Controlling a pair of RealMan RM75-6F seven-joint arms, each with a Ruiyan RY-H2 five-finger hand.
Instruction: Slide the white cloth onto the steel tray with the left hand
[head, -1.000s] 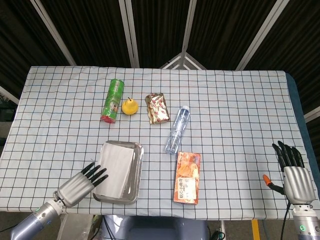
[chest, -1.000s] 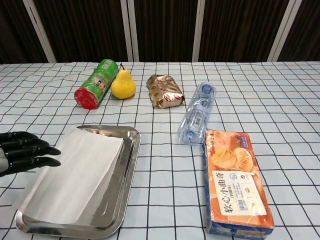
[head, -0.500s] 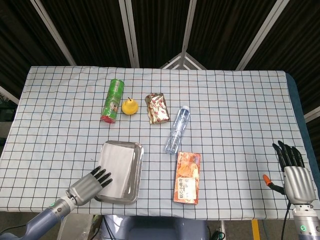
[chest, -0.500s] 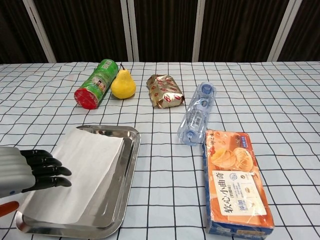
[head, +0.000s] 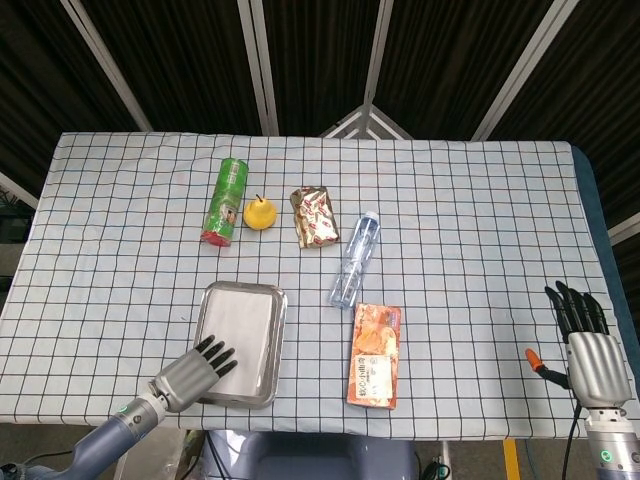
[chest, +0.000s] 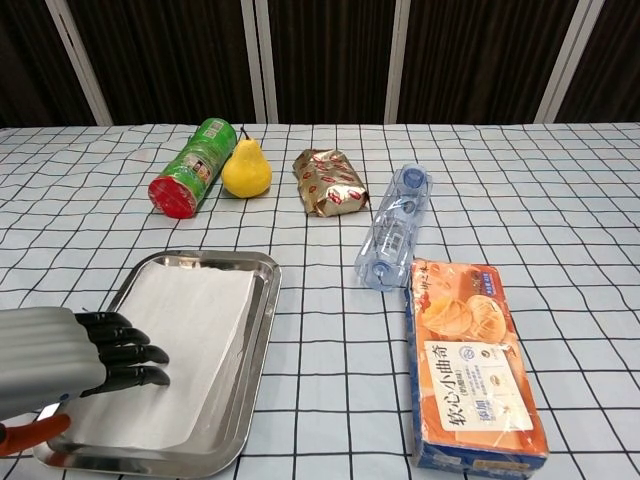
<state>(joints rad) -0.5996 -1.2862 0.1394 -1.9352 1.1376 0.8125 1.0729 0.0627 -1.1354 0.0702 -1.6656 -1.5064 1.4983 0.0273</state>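
Observation:
The white cloth (head: 236, 328) (chest: 190, 340) lies flat inside the steel tray (head: 276, 338) (chest: 262, 300), near the table's front left. My left hand (head: 196, 372) (chest: 70, 358) lies over the near left corner of the tray, its dark fingers stretched out on the cloth's near edge; it holds nothing. My right hand (head: 588, 345) hangs above the front right corner of the table, fingers spread, nothing in it, far from the tray. The chest view does not show the right hand.
An orange snack box (head: 375, 356) (chest: 470, 360) lies right of the tray. Behind it lies a clear water bottle (head: 356, 258) (chest: 395, 228). Further back are a gold foil packet (head: 314, 217) (chest: 330, 182), a yellow pear (head: 260, 213) (chest: 246, 170) and a green can (head: 227, 200) (chest: 193, 166).
My left hand has moved right and toward the near edge, onto the tray's corner. The cloth, which overhung the tray's left rim, now lies within the tray. The right hand has stayed still.

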